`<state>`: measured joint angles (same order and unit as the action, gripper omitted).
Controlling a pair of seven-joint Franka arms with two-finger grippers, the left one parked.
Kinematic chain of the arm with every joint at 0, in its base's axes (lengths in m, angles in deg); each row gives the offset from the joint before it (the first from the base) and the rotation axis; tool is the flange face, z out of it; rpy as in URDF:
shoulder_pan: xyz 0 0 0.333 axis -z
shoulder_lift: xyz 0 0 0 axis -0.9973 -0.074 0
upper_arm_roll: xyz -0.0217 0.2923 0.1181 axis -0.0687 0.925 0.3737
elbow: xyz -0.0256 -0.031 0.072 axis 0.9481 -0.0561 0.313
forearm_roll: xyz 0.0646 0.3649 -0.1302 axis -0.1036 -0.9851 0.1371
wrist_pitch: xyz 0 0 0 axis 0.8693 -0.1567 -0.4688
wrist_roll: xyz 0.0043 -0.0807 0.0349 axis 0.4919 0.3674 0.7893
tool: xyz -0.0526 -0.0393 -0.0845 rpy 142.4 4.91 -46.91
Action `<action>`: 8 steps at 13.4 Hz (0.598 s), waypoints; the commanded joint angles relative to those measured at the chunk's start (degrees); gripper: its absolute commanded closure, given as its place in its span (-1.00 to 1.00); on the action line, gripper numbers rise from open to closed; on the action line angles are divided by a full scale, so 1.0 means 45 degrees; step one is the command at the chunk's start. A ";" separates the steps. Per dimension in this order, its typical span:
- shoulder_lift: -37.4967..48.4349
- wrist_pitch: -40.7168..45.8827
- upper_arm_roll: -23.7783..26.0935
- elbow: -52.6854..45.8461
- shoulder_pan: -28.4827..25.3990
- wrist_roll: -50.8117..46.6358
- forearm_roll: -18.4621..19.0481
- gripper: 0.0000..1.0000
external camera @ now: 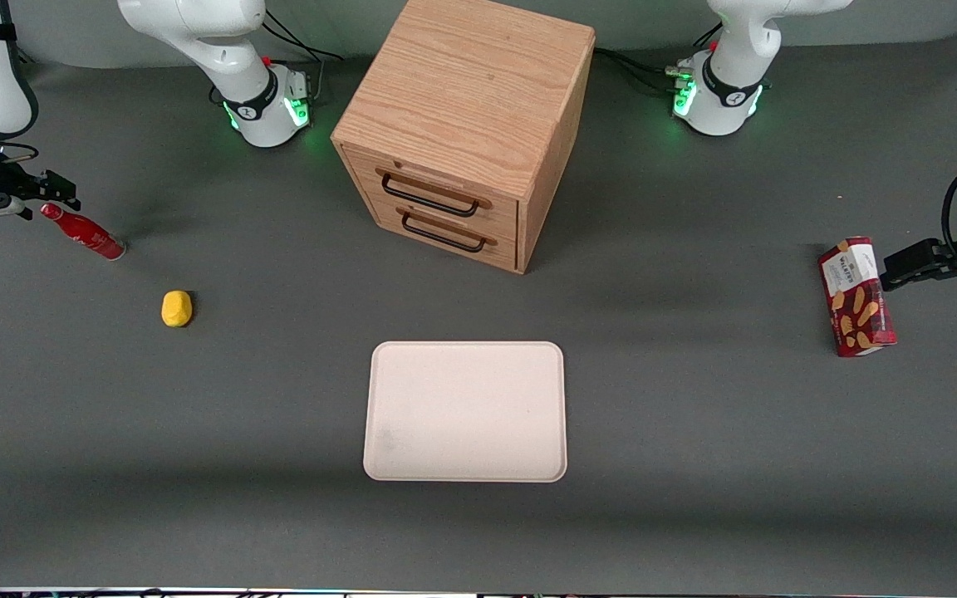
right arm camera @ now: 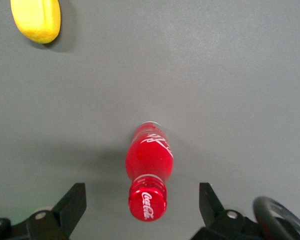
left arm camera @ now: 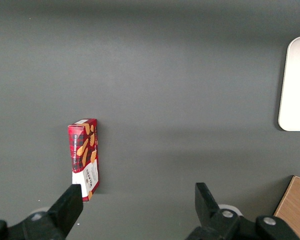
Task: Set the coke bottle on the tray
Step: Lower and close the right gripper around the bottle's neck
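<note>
Fingers [right arm camera: 74, 204] spread wide apart, holding nothing. Between them, just under, lies the coke bottle [right arm camera: 149, 172], red-capped, on its side on the desk [external camera: 694, 465] at the working arm's end. Near the fingers, a yellow lump [right arm camera: 37, 19]. Well apart from them, nearer the front camera, lies the tray [external camera: 466, 411], bare.
</note>
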<state>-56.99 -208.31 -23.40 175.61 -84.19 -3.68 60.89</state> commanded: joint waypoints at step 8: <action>-0.0075 -0.0179 -0.0164 0.0040 -0.0309 0.0257 0.0160 0.63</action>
<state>-57.05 -208.36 -23.40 175.61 -85.07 -3.62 60.89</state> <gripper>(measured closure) 0.551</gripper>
